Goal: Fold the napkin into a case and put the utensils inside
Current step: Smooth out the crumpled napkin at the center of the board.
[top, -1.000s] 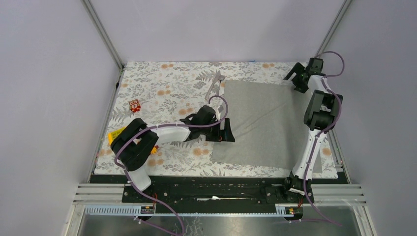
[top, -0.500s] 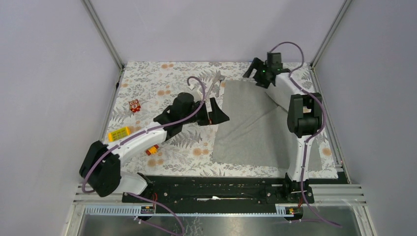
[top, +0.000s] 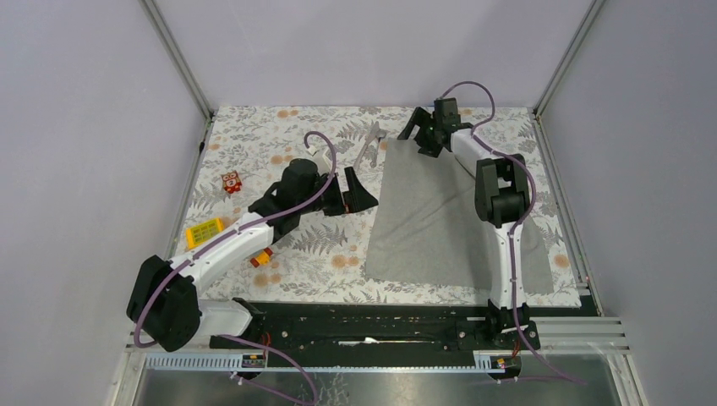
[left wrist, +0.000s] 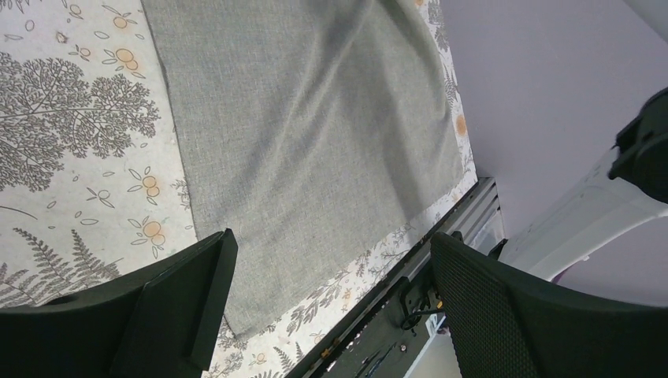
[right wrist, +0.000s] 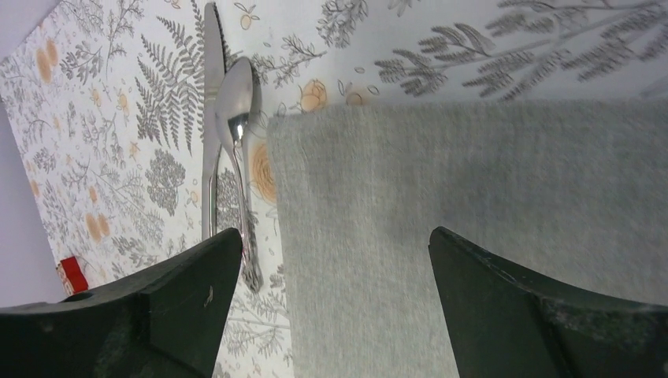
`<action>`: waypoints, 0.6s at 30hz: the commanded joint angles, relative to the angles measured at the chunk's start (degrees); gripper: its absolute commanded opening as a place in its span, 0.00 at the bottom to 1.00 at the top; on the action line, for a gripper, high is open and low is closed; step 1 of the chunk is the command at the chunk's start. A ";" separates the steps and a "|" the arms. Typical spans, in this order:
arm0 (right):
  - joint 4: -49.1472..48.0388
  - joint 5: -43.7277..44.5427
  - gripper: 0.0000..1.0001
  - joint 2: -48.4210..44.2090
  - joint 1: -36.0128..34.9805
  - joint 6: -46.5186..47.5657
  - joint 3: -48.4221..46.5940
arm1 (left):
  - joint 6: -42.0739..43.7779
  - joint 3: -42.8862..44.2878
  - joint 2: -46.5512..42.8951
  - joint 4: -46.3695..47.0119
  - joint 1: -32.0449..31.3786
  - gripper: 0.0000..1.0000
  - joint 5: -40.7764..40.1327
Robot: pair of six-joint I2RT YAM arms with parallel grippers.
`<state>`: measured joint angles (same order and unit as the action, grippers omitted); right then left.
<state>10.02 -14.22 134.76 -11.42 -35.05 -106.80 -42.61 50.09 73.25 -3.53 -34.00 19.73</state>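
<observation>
Lying on the counter (top: 279, 254), the napkin (top: 440, 211) is seen unfolded at right. The left tool (top: 363, 194) is held spread beside its left edge; the right tool (top: 414, 138), likewise spread, above its far-left corner, near the utensils (top: 369, 145).

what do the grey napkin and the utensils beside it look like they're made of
The napkin looks like soft woven cloth with a matte finish: a fine speckled weave shows, and it lies with gentle ripples. The utensils look like polished metal, probably steel: bright silver with mirror-like reflections.
</observation>
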 commanded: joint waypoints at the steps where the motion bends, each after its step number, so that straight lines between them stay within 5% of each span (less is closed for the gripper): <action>1: -0.66 -0.40 0.95 4.25 -2.55 -0.89 -6.65 | 1.08 -0.08 0.69 2.96 1.18 0.99 2.17; 11: 2.44 -3.57 0.94 15.14 -3.20 -4.31 -22.05 | 1.30 -0.69 1.21 3.35 3.07 0.99 4.65; 18: 9.64 0.01 0.98 0.93 0.56 2.92 -18.08 | 1.48 -1.20 -0.18 3.35 3.59 0.99 5.52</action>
<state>14.92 -15.94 147.72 -13.69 -36.14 -127.76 -42.00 49.98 74.37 -2.92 -30.72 23.40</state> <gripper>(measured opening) 0.973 0.987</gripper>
